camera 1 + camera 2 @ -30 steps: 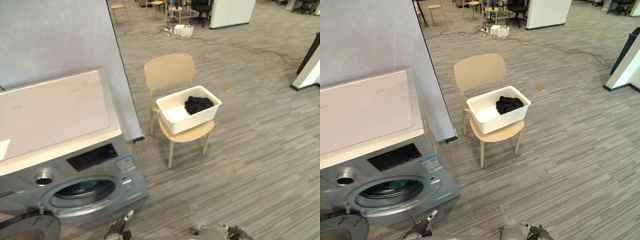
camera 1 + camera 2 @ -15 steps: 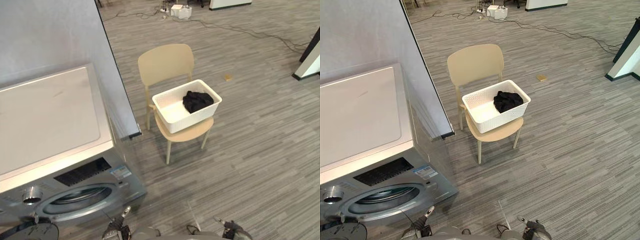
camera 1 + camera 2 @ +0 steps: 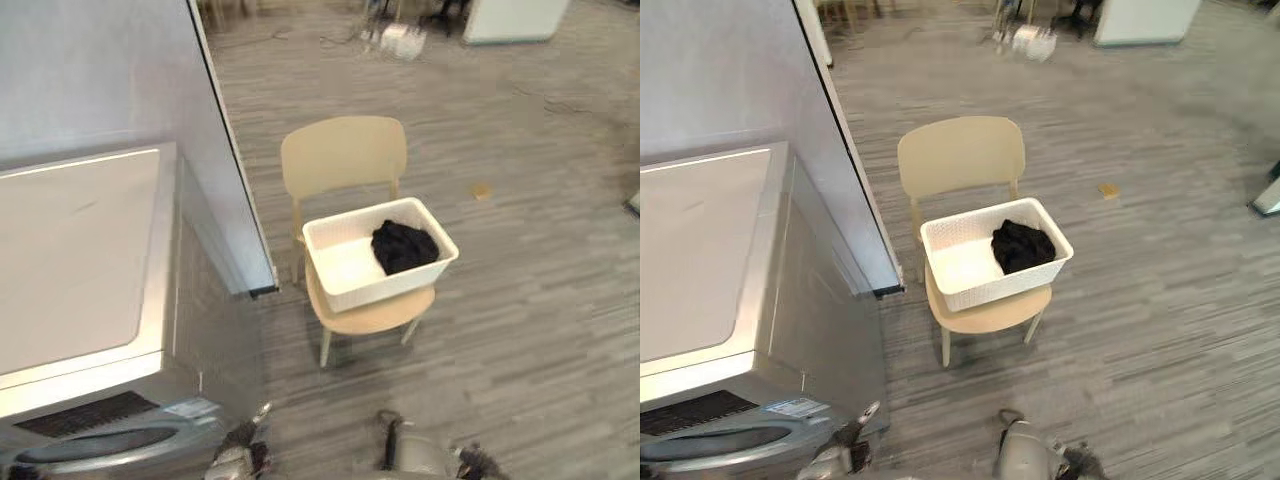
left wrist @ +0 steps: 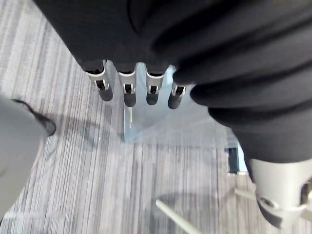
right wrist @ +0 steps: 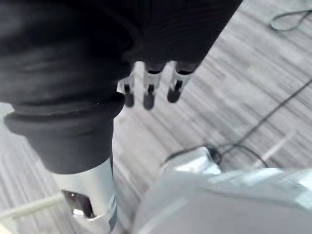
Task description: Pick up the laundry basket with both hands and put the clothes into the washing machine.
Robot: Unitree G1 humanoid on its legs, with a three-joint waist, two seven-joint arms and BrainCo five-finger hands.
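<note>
L eye view: white plastic laundry basket (image 3: 385,290) sits on the beige curved-back chair (image 3: 343,158), black clothes (image 3: 403,246) inside. Whole pic shifted vs before, so the camera moved, not the basket. Pickup not started.
R eye view: grey washing machine (image 3: 710,270) is left of chair.
L wrist view: left hand (image 4: 126,90) has straight fingers, empty.
R wrist view: right hand (image 5: 148,95) same, holds nothing.

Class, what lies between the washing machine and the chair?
The grey partition's near end stands between washing machine and chair, seen in both eye views.
</note>
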